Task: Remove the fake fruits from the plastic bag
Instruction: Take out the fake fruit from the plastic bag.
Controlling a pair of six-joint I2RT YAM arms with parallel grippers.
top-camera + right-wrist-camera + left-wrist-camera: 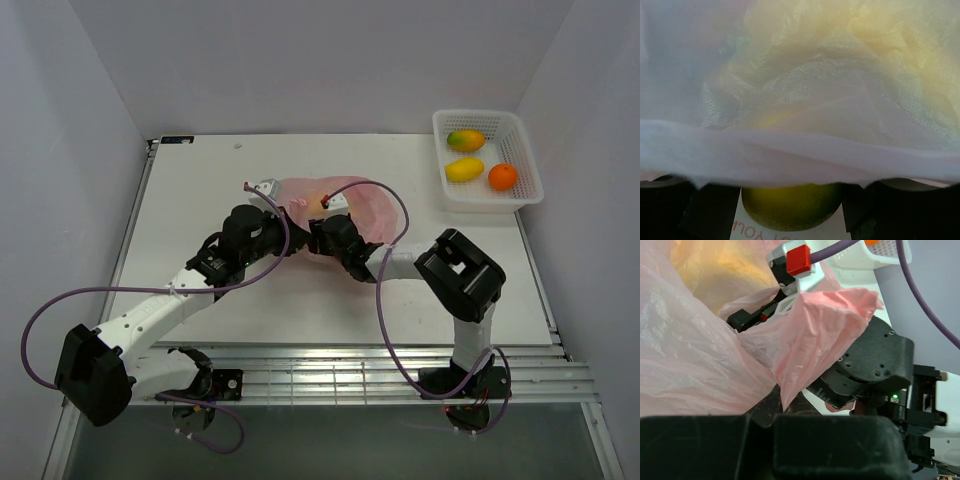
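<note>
Top view: both arms meet at the pink bag (372, 205) on the table (200, 200)
On the left, the left gripper (262, 188) is pinched shut on the bag's edge; the right gripper (333, 203) is inside the bag, one finger on each side of a yellow-green fruit (790, 207), and I cannot tell if they squeeze it; far right, a white basket (527, 150) holds a mango (465, 140), a yellow fruit (464, 169) and an orange (503, 177)

And the thin translucent pink plastic bag (800, 100) drapes right across the right wrist lens, swallowing the right gripper (792, 220) tips and the top of a glossy yellow-green round fruit (790, 205), so whether the jaws touch it is impossible to call, with only a yellow blur beyond.
</note>
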